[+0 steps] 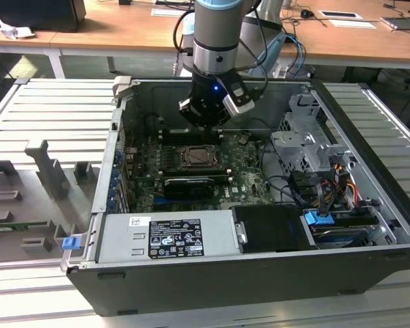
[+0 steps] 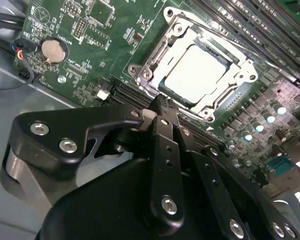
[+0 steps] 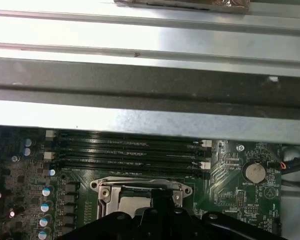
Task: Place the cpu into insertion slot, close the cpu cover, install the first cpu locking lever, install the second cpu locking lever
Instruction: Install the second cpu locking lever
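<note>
My gripper [image 2: 162, 107]: jaws clenched together, nothing between them, hanging just off the slot's [image 2: 202, 70] edge. Cpu [image 2: 195, 70]: seated in slot, pale face showing. Cover [image 2: 160, 50]: down around it; levers hard to make out. My fingers hide the slot's near side in first wrist view.

The gripper [image 2: 162, 107] blocks the near edge of the slot [image 2: 197, 75] in the second wrist view, so the levers there can't be made out. In the first wrist view the cover [image 3: 140, 192] is half hidden behind it, cut off at the frame edge.
</note>
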`<state>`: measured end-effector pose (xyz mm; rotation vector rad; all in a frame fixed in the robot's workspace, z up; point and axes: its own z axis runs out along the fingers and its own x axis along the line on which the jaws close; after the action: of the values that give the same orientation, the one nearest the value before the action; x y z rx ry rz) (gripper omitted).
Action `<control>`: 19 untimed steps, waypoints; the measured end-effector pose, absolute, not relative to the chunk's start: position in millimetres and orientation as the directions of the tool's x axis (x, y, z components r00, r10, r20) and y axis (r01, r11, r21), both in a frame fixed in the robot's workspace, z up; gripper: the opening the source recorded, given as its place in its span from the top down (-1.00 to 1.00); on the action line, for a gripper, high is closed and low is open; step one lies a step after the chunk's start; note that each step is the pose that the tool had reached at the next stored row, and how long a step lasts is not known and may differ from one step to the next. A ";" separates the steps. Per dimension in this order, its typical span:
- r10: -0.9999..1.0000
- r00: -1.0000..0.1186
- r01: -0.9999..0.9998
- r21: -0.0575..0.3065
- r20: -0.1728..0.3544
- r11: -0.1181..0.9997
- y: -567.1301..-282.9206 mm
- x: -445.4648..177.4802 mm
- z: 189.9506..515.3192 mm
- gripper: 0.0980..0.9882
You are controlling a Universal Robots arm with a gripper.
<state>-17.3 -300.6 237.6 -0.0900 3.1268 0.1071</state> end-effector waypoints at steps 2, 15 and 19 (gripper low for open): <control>-0.057 -0.998 -0.058 0.068 -0.014 0.996 -304.3 -17.3 237.5 0.98; -0.057 -0.998 -0.058 0.069 -0.013 0.996 -330.2 -17.4 234.9 0.98; -0.057 -0.998 -0.058 0.072 -0.013 0.996 -341.0 -17.4 233.4 0.98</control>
<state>-17.4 -341.0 233.4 -0.0898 3.1274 0.1140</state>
